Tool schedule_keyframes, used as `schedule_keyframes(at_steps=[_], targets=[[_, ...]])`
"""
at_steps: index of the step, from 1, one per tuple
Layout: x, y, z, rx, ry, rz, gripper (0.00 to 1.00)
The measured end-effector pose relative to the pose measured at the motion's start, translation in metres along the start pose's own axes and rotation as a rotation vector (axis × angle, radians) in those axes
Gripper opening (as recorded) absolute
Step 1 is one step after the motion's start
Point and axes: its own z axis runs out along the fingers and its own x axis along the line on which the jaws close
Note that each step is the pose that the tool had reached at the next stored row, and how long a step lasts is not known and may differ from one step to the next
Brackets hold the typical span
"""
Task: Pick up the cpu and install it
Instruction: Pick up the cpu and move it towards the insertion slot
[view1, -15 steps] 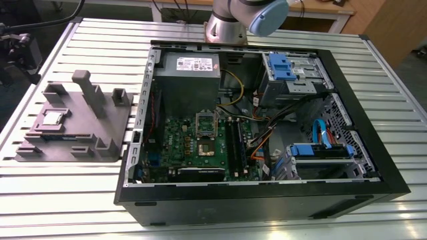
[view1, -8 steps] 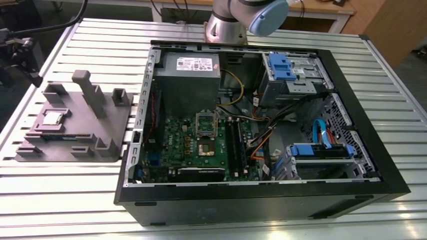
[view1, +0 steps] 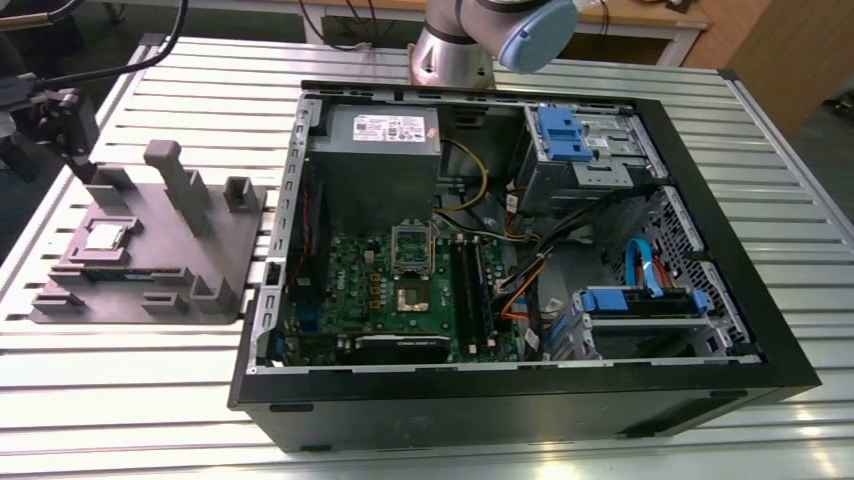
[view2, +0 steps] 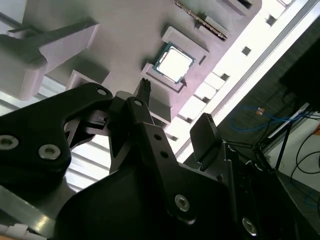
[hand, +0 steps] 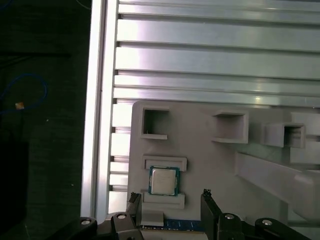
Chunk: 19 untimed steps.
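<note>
The cpu (view1: 107, 237) is a small square chip with a silver top, lying flat in a recess of the grey fixture block (view1: 200, 250) on the exterior view's left. Both wrist views show it too, as the cpu (hand: 163, 181) and the cpu (view2: 174, 63), framed by two low grey ledges. My gripper (view1: 74, 140) hangs above the far left end of the fixture, apart from the chip. Its black fingers stand open with nothing between them, seen as the gripper (hand: 170, 196) and the gripper (view2: 175, 107). The motherboard's socket (view1: 411, 290) sits inside the open computer case (view1: 721, 330).
Tall grey posts (view1: 174, 185) rise from the fixture block near the chip. The slatted aluminium table (view1: 160, 400) carries both fixture and case. Its edge (hand: 97, 125) runs close to the fixture, with dark floor and a blue cable (hand: 30, 95) beyond. Cables and blue drive brackets (view1: 641, 295) fill the case.
</note>
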Motion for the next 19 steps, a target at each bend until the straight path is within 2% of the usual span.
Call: schedule_keyframes(at_steps=[3,9,19], targets=[[-0.0002,-0.0002,0.0024,-0.0001,-0.0010,0.001,0.59],[-0.0001,-0.0016,0.0129,0.0004,-0.0062,0.026,0.59],[0.0000,-0.0017,0.0150,0.0019,-0.0063,0.027,0.59]])
